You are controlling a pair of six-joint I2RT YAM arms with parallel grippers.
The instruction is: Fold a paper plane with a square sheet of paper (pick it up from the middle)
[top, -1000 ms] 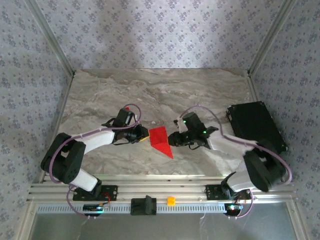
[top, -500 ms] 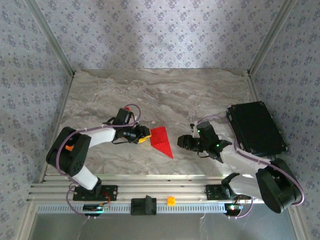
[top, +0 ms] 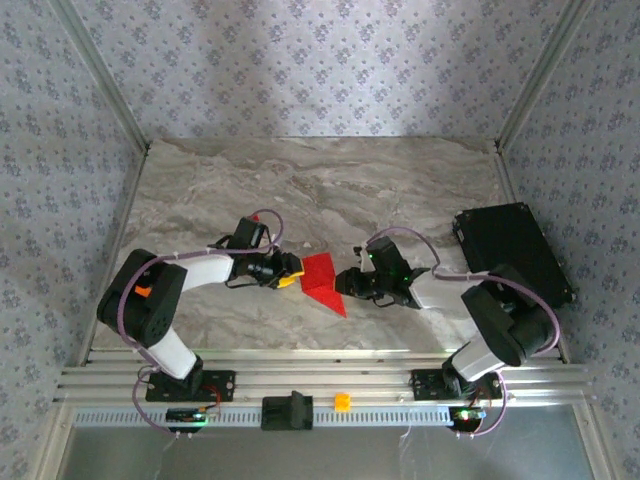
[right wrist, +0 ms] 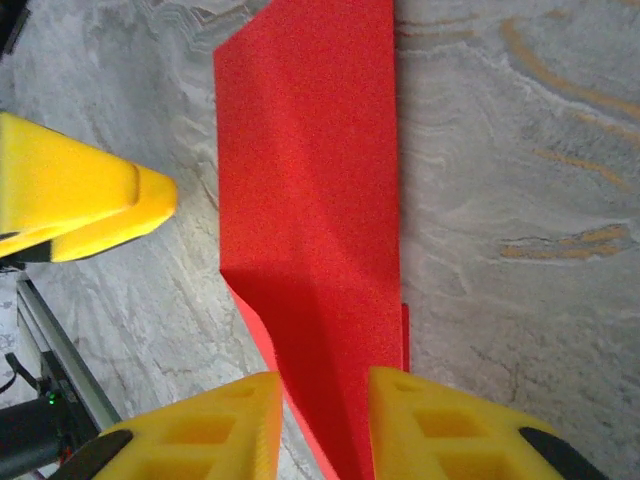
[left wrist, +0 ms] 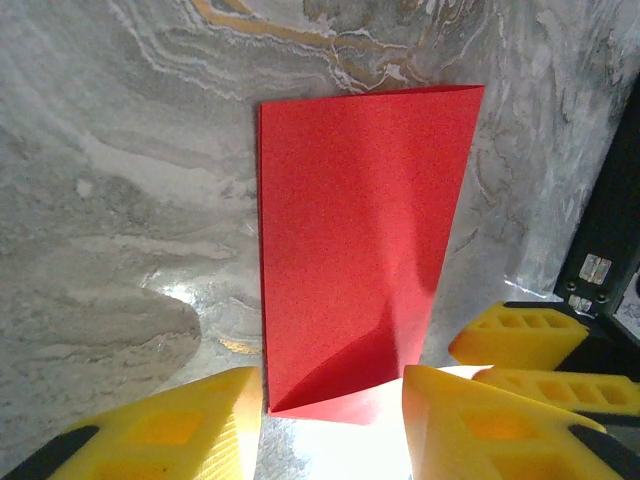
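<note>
The square sheet of paper [top: 320, 275] lies on the marble table as a bright red wedge, its point toward the near edge. My left gripper [top: 293, 272] is low at its left edge. In the left wrist view the paper [left wrist: 350, 220] has a raised flap near the gripper [left wrist: 330, 400], whose yellow fingers [left wrist: 170, 430] stand open on either side of that edge. My right gripper [top: 343, 283] is at the paper's right side. In the right wrist view the paper [right wrist: 310, 180] runs between the spread fingers [right wrist: 450, 430] of the open gripper [right wrist: 322, 385].
A black case [top: 512, 255] lies at the table's right edge. A tiny red part [top: 255, 216] sits on the left wrist. An orange piece [top: 343, 402] and a black mount [top: 289, 410] sit on the front rail. The far half of the table [top: 320, 180] is bare marble.
The right gripper drew back to the right, then returned to the paper's right edge. The left gripper's jaws widened. The paper stayed where it was.
</note>
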